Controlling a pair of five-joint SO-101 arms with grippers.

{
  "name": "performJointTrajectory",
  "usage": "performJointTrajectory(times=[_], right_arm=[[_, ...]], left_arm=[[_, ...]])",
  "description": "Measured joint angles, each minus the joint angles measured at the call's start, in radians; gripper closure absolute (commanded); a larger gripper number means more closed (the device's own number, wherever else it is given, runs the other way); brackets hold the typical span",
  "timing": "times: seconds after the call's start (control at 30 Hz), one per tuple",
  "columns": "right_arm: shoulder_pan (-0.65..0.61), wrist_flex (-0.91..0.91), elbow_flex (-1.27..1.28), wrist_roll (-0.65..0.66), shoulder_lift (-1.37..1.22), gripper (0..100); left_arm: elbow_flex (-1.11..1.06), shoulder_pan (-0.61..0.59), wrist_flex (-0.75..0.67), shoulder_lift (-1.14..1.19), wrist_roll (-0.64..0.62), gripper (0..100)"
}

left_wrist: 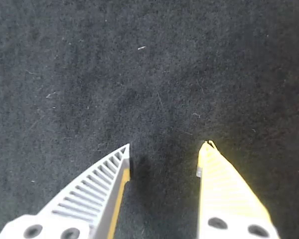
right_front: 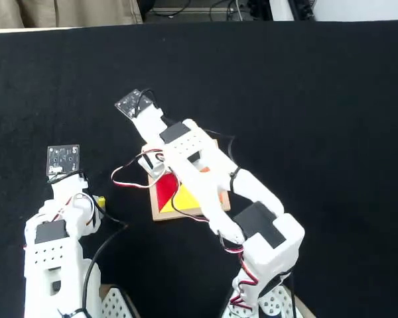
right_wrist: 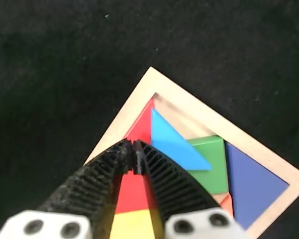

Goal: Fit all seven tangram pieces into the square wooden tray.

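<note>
Well, from where I stand the right gripper point(right_wrist: 134, 148) has its two black fingers pressed together at the tips, with nothing clamped between them. It hangs over the square wooden tray point(right_wrist: 120, 119), near one corner of it. Directly beneath the closed tips lies the red piece point(right_wrist: 142, 124), which runs back under the fingers toward the wrist. I cannot tell whether the tips actually touch it. Further back under the fingers, against the red, sits the yellow piece point(right_wrist: 132, 225).

Just beside the tips, on the side away from the tray's near rim, is the light blue triangle point(right_wrist: 172, 144). Its long point reaches across the edge of the green piece point(right_wrist: 213, 169), and I cannot say whether it sits flat in the tray. Beyond the green, well off to that same side of the gripper, the dark blue triangle point(right_wrist: 251, 186) fills the tray's far corner. A sliver of the orange piece point(right_wrist: 227, 203) shows between the dark blue and one black finger. Ahead of the tips, past the light blue triangle, a strip of bare wood shows on the tray floor.

Seen from above, the right arm point(right_front: 212, 172) stretches across the tray and covers most of it.

The left gripper point(left_wrist: 167, 148) is well apart from all this. Its white finger and yellow finger stand spread wide, holding nothing, over the black surface point(left_wrist: 139, 59). The left arm point(right_front: 53, 245) stands off to the tray's side.
</note>
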State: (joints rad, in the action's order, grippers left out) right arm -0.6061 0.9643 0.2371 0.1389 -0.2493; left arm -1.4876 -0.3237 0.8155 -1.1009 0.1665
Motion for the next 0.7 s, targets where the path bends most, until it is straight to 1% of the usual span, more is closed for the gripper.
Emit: performJointTrajectory(times=[0.1,0.27,0.5,0.7], right_arm=[[0.011,0.040,-0.002,0.040,0.000,98.8],[0.037,0.086,-0.002,0.055,0.012,98.8],[0.040,0.054,0.015,0.057,0.046,98.8],[0.040,0.058,-0.044,0.057,-0.058,98.8]], left_arm=[[0.000,0.000,0.000,0.000,0.000,78],[0.000,0.000,0.000,0.000,0.000,78],[0.000,0.000,0.000,0.000,0.000,78],[0.000,0.000,0.000,0.000,0.000,78]])
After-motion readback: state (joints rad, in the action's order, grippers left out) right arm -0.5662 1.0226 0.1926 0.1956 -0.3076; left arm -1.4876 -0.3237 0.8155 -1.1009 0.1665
